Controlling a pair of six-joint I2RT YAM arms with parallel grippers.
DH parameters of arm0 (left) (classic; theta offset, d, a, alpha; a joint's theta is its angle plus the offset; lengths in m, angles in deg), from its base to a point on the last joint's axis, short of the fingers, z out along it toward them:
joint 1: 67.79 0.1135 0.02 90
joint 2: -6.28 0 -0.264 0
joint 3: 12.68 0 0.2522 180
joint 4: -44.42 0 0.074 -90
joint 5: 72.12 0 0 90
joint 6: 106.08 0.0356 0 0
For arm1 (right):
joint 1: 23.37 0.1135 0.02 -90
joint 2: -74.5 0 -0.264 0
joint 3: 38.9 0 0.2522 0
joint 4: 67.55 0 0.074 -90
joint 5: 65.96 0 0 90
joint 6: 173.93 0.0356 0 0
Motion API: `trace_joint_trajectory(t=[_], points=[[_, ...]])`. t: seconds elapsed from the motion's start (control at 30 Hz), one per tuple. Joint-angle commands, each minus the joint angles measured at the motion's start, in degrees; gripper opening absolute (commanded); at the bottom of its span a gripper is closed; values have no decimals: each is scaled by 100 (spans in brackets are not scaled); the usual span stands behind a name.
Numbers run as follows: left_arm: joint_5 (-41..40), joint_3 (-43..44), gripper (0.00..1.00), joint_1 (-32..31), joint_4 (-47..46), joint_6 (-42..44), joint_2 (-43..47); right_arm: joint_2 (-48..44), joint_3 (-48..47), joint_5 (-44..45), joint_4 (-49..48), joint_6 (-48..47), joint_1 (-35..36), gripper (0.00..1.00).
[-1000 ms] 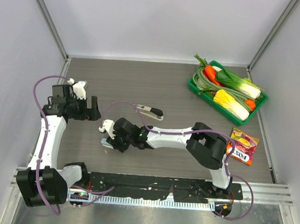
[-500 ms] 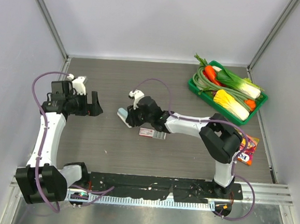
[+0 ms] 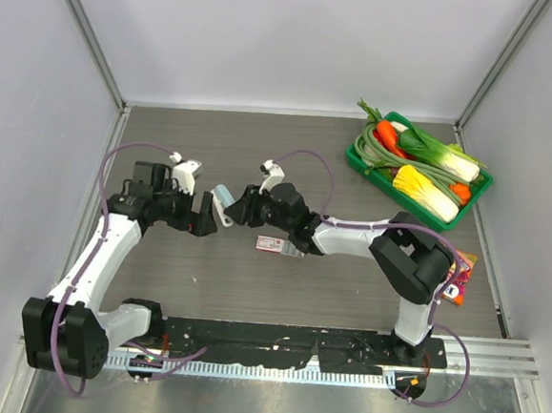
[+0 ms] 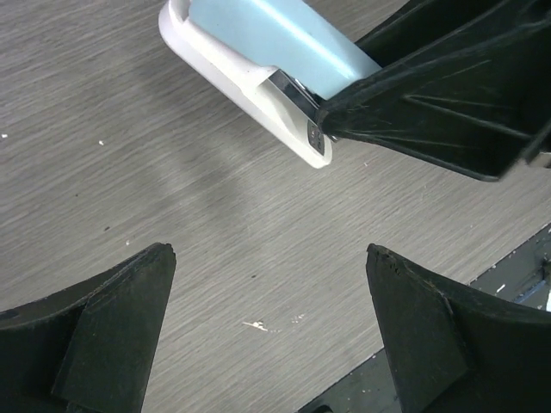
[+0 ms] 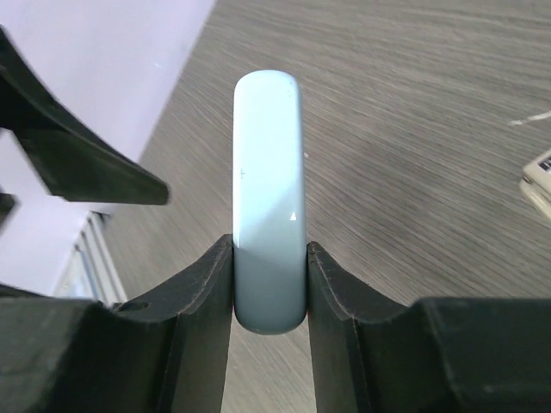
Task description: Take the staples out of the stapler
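The stapler (image 4: 275, 39) is pale blue on top with a white underside and a strip of dark, shiny metal between, while the fingers of the right gripper (image 5: 269, 249) and the left gripper (image 4: 269, 258) are matt black. The table (image 3: 250, 291) is grey-brown with fine wood-grain streaks and a few white specks, and the left arm (image 3: 95, 254) and right arm (image 3: 350, 239) are white with black joints and purple cables (image 3: 118, 151). The small box (image 3: 271, 243) is red and white, the tray (image 3: 354, 161) is bright green, its vegetables (image 3: 425, 190) are orange, yellow, white and green, and the packet (image 3: 460, 271) is red, yellow and purple.
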Motion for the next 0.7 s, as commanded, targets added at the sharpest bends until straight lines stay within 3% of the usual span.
trace_joint_trajectory(t=[0.0, 0.2, 0.37, 0.67], points=[[26, -124, 97, -136, -680, 195, 19, -544, 64, -44, -1085, 627, -14, 1], [-185, -212, 90, -294, -1041, 292, -166, -527, 169, -281, -1296, 1023, -5, 1], [-36, -291, 76, -312, -1331, 354, -245, -457, 345, -430, -1586, 1260, -13, 1], [562, -379, 79, -365, -1358, 266, -219, -342, 363, -457, -1771, 1348, 65, 1]])
